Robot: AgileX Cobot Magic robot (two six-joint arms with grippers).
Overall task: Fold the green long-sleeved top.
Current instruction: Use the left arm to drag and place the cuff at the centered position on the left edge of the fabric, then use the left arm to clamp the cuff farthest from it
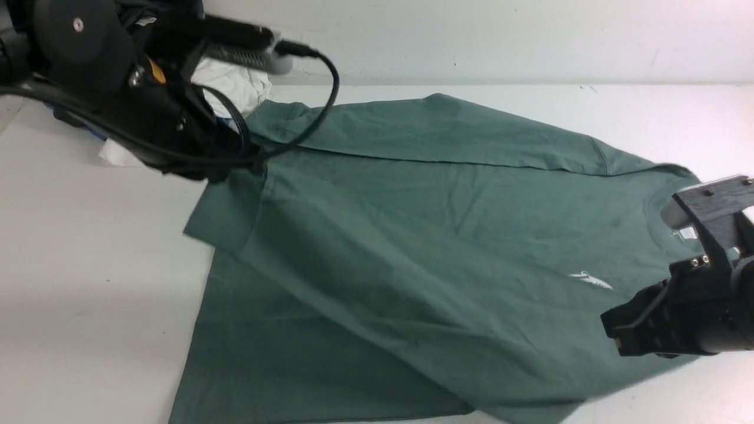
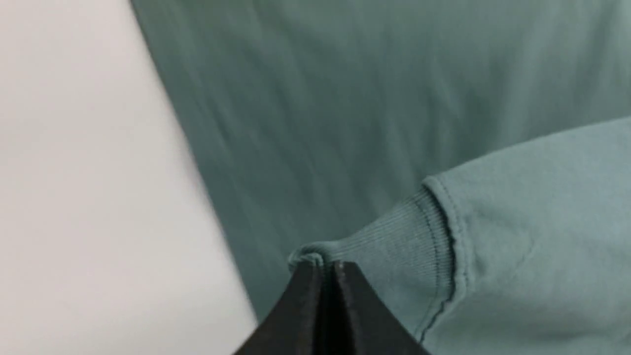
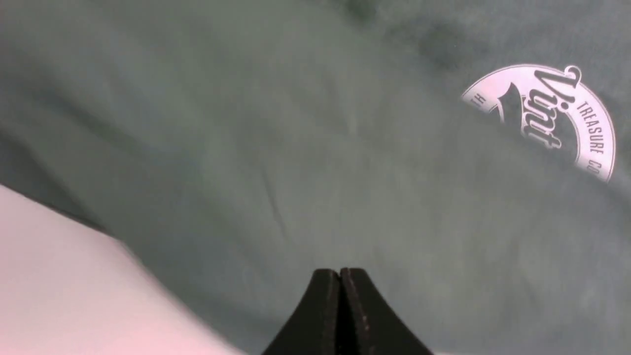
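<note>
Across most of the front view, the green long-sleeved top [image 1: 412,235] lies spread on the white desk [image 1: 88,265]. It is front side up, collar twd the right edge of frame, hem twd the lower left. A long fold runs along its upper side. Neck tag [image 1: 686,234] shows white inside the collar. Round white logo [image 3: 547,118] sits on the chest, near the right arm.

Upper left of frame: left arm hangs over the top's corner, w/ a white garment [image 1: 235,82] bunched behind it. Left pincer [image 2: 323,268] is closed, jaws pressed together w/ the edge of the ribbed cuff [image 2: 394,236] nipped at the tips; the cuff lies over the body fabric.

Lower right of frame: right pincer [image 3: 340,273] has its jaws pressed tight together over the chest cloth. Can't tell if it touches.
</note>
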